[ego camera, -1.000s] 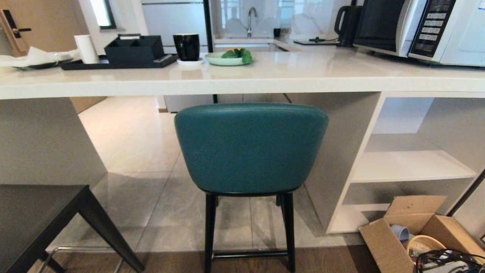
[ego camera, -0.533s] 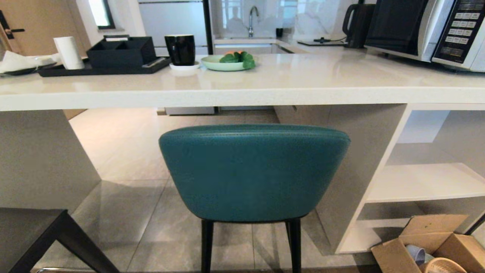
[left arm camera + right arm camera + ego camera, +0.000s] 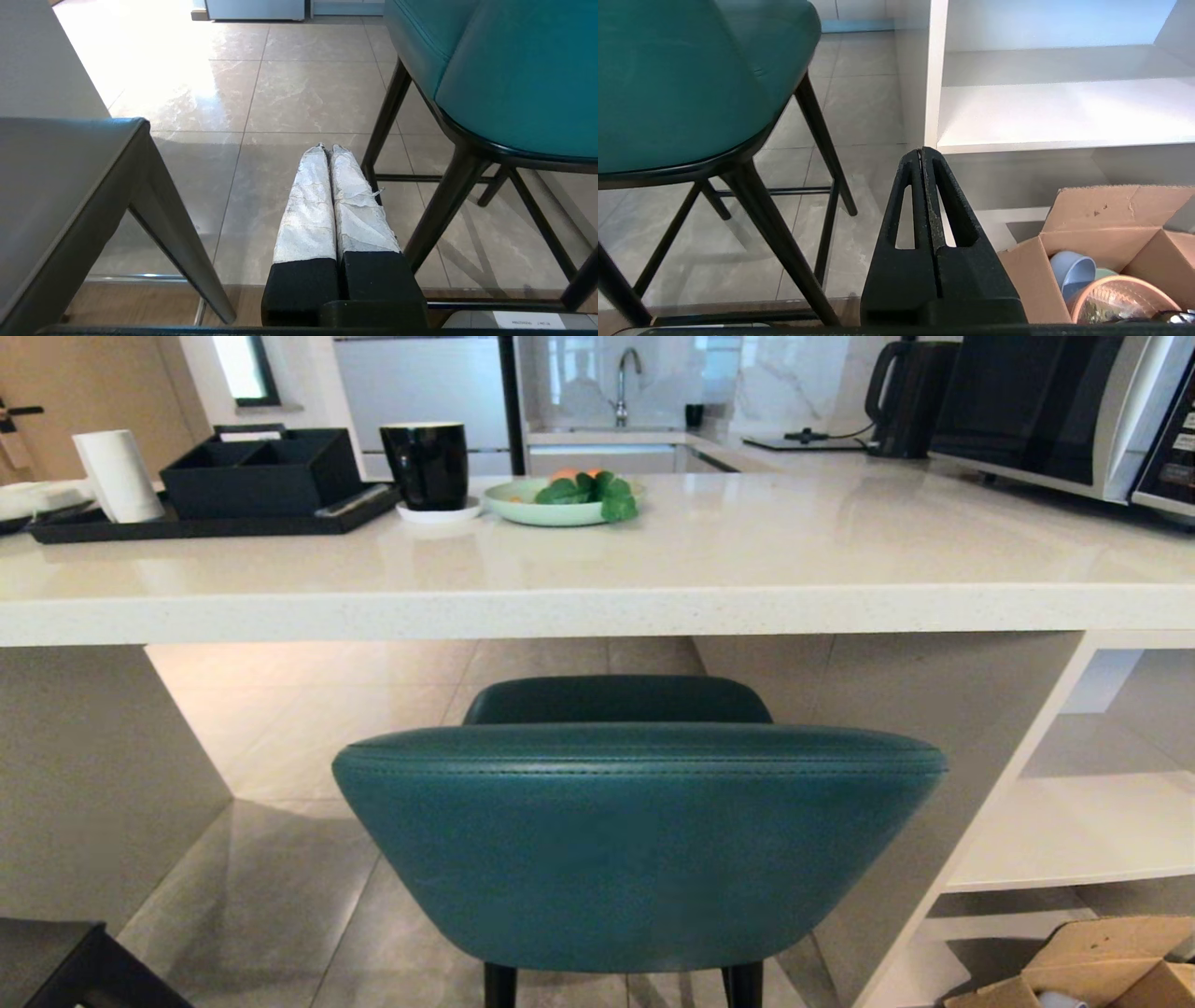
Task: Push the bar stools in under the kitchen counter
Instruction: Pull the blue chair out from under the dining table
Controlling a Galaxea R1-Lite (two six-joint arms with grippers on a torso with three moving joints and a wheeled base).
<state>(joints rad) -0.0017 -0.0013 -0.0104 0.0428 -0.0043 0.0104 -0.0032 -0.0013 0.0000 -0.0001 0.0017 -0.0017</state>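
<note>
The long glossy white kitchen counter point(image 3: 653, 560) runs across the head view, its thick slab edge facing the camera, grey panel sides below and open white shelves point(image 3: 1074, 831) at its right end. Pale grey and cream floor tiles point(image 3: 308, 709) stretch under it toward a back worktop with a tap point(image 3: 627, 373). On the slab stand a black tray point(image 3: 205, 523) with a black compartment box point(image 3: 257, 471), a white roll point(image 3: 119, 476), a black mug point(image 3: 428, 465) on a white coaster, a pale green plate point(image 3: 551, 504) of greens, a black kettle point(image 3: 904, 397) and a white microwave point(image 3: 1055, 411).

The rounded teal leather bar stool point(image 3: 639, 840) sits just before the counter's edge, its back toward the camera and its seat reaching under the slab. Its black legs are mostly cut off in the head view. The boxy dark grey bar stool point(image 3: 60, 186) stands to the left; only a corner and one square leg show.

The left gripper point(image 3: 328, 148), fingers wrapped in white tape and pressed together, hangs low between the two stools, gripping nothing. The right gripper point(image 3: 921, 150), black, is likewise clenched and empty, between the teal stool and the shelves. A brown cardboard box point(image 3: 1101, 219) on the floor holds a blue cup and a woven basket, both partly hidden.

A small label at the left wrist view's edge is unreadable, as are the microwave's buttons.
</note>
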